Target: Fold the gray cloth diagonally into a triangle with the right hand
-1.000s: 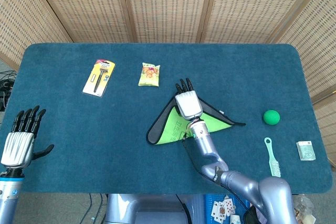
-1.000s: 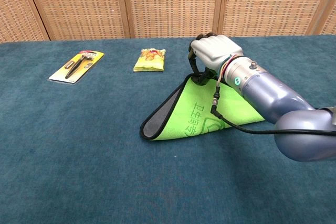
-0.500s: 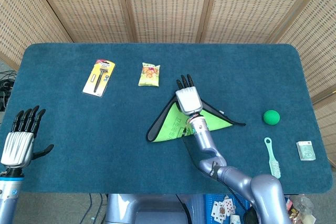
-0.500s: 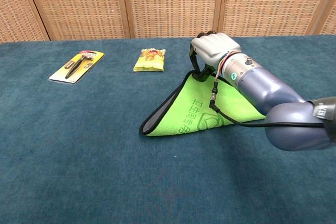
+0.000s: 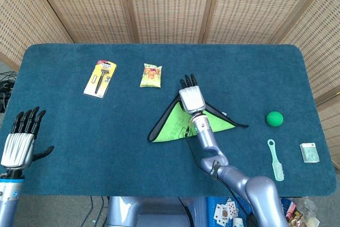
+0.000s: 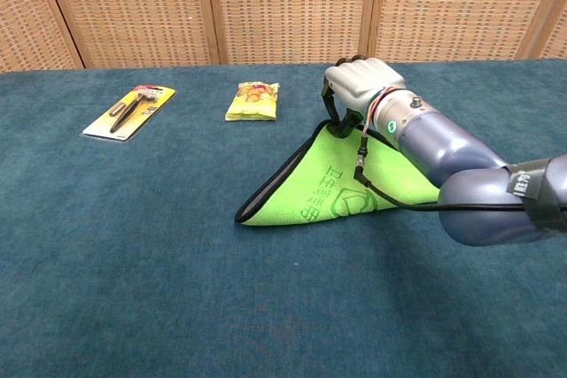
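Observation:
The gray cloth point(image 5: 169, 127) lies mid-table, folded over into a triangle with its bright green side up and a dark edge showing along the left. In the chest view the cloth point(image 6: 330, 194) rises at its far corner to my right hand point(image 6: 358, 84). The fingers curl down there and pinch that corner. From above, my right hand point(image 5: 191, 98) sits over the triangle's far tip, with its forearm lying across the cloth. My left hand point(image 5: 19, 141) hovers at the table's near left edge, fingers apart, holding nothing.
A razor pack point(image 5: 100, 78) and a yellow snack packet point(image 5: 151, 75) lie at the far left of the cloth. To the right are a green ball point(image 5: 274, 118), a light green brush point(image 5: 275, 159) and a small box point(image 5: 309, 152).
My right hand has shifted slightly farther from me with the cloth corner, drawing the green flap over more of the dark left edge. The left hand has stayed still.

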